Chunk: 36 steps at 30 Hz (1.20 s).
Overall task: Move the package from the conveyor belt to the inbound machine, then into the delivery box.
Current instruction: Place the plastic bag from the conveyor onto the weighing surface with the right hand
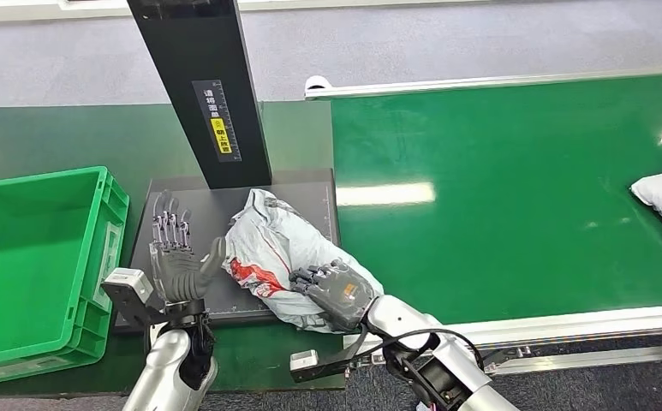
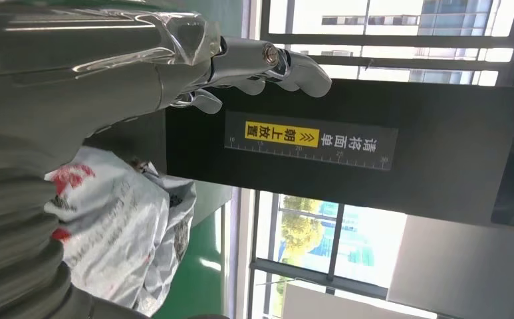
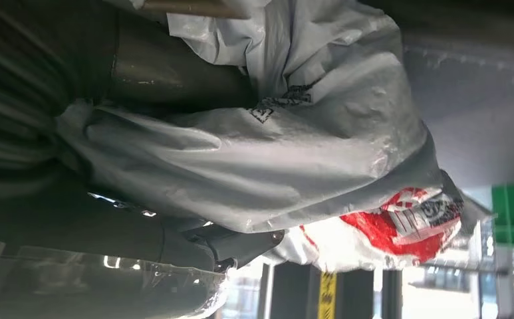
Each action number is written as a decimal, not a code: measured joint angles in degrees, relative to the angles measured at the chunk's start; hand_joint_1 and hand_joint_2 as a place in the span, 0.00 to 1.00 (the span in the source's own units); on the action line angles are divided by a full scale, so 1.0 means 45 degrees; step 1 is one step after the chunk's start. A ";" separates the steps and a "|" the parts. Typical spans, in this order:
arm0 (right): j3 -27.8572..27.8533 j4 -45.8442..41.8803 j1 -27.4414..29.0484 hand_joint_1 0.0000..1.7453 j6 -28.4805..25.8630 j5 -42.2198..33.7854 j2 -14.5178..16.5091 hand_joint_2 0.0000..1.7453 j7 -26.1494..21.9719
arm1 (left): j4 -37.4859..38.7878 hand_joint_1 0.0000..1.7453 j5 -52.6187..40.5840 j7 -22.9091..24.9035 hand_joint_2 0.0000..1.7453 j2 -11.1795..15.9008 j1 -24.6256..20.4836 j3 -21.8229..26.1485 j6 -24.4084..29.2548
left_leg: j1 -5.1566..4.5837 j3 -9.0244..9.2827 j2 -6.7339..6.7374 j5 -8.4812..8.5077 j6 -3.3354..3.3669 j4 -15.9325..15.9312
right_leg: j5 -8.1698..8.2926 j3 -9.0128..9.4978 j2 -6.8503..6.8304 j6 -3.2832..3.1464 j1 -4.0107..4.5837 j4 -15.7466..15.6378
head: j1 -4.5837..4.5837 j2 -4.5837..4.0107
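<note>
Crumpled grey-white package [image 1: 277, 248], red-printed, was gripped by right hand [image 1: 337, 293]; left hand [image 1: 175, 253] was spread, holding nothing.

Crumpled grey plastic package [image 1: 276, 248] with red print lies on the dark scanner plate [image 1: 224, 210], under the right robot hand [image 1: 337, 289], beside the left robot hand [image 1: 173, 253].
</note>
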 joint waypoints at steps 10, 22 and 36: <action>0.0874 0.0727 -0.0845 1.00 0.0433 0.0144 0.0007 1.00 0.0143 | 0.0226 0.00 0.0029 0.0000 1.00 0.0001 -0.0142 -0.0058 -0.0021 | 0.0004 0.0132 0.0011 0.0000 -0.0006 -0.0005 | 0.0003 0.0118 0.0022 -0.0005 0.0006 -0.0001 | 0.0000 0.0000; 0.1585 0.1131 -0.2154 0.00 -0.2023 -0.0066 -0.0120 1.00 0.0645 | 0.0409 0.00 0.0164 0.0000 1.00 -0.0067 -0.0417 -0.0499 0.0183 | 0.0001 0.0116 0.0007 0.0015 -0.0003 0.0001 | 0.0031 0.0111 0.0024 0.0004 0.0002 0.0002 | -0.0001 0.0000; 0.0940 0.1626 -0.2404 0.00 -0.2211 -0.1298 -0.0143 1.00 -0.0284 | 0.0476 0.00 0.0206 0.0000 1.00 -0.0078 -0.0444 -0.0765 0.0115 | 0.0002 0.0043 0.0005 0.0012 -0.0005 0.0001 | 0.0028 0.0045 0.0023 0.0005 0.0002 0.0002 | -0.0001 0.0000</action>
